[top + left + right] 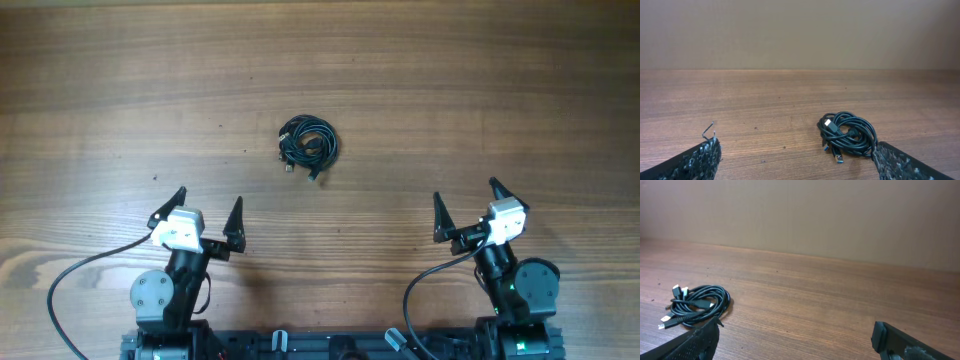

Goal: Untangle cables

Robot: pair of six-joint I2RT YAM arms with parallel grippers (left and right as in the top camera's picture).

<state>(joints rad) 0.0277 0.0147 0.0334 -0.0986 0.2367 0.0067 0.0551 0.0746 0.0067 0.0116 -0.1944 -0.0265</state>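
The cables (308,143) lie as one small knot of thin black cords with metal-tipped plugs on the wooden table, a little left of centre. The knot also shows in the left wrist view (847,135) close to the right finger, and in the right wrist view (696,305) at the far left. My left gripper (208,212) is open and empty, near the front left, below and left of the knot. My right gripper (467,204) is open and empty at the front right, well apart from the knot.
The wooden table (480,90) stretches bare around the knot. Thick black arm wires (75,275) loop at the front beside each arm base. A plain beige wall (800,30) stands behind the table's far edge.
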